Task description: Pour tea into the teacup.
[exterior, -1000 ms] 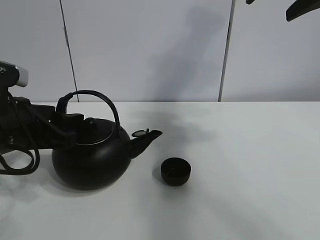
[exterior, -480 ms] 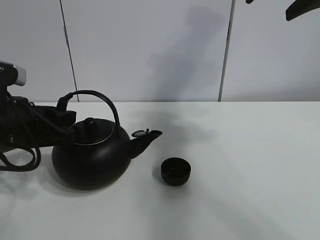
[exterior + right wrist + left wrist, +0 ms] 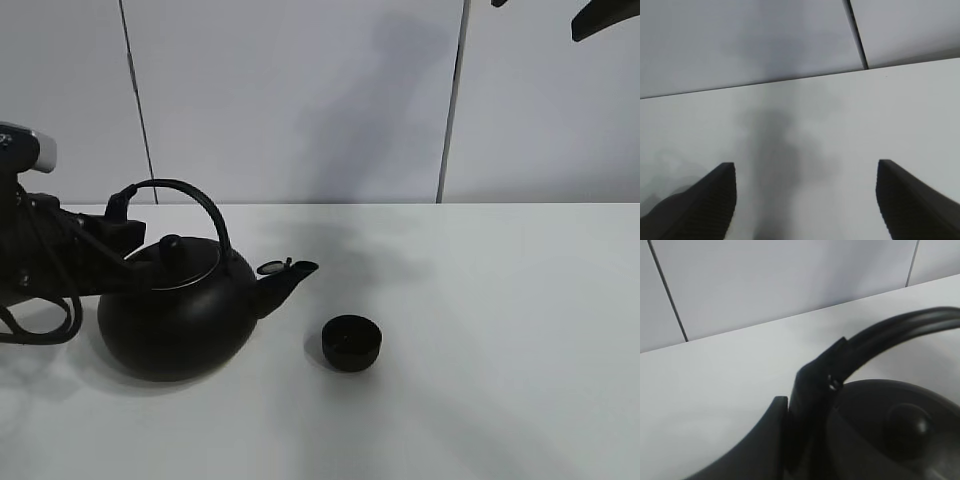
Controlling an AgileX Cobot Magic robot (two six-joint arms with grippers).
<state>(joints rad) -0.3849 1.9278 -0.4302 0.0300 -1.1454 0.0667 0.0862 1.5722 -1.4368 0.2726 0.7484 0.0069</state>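
Note:
The big black kettle (image 3: 170, 320) stands on the white table at the left, its spout (image 3: 290, 275) pointing right toward the teacup. The teacup (image 3: 351, 342) is a small black round cup on the table, a short way right of the spout and apart from it. My left gripper (image 3: 120, 215) is shut on the left end of the kettle's arched handle (image 3: 900, 325); one finger (image 3: 772, 440) shows beside the handle's base, above the lid knob (image 3: 907, 425). My right gripper (image 3: 805, 200) is open and empty, held high over bare table.
The white table (image 3: 480, 300) runs right and forward of the cup. A grey panelled wall (image 3: 300, 100) stands behind it. Dark parts of the right arm (image 3: 605, 20) show at the top right edge.
The kettle has shifted a little to the left with my left gripper, and its spout is now farther from the cup. The cup and the right arm have not moved.

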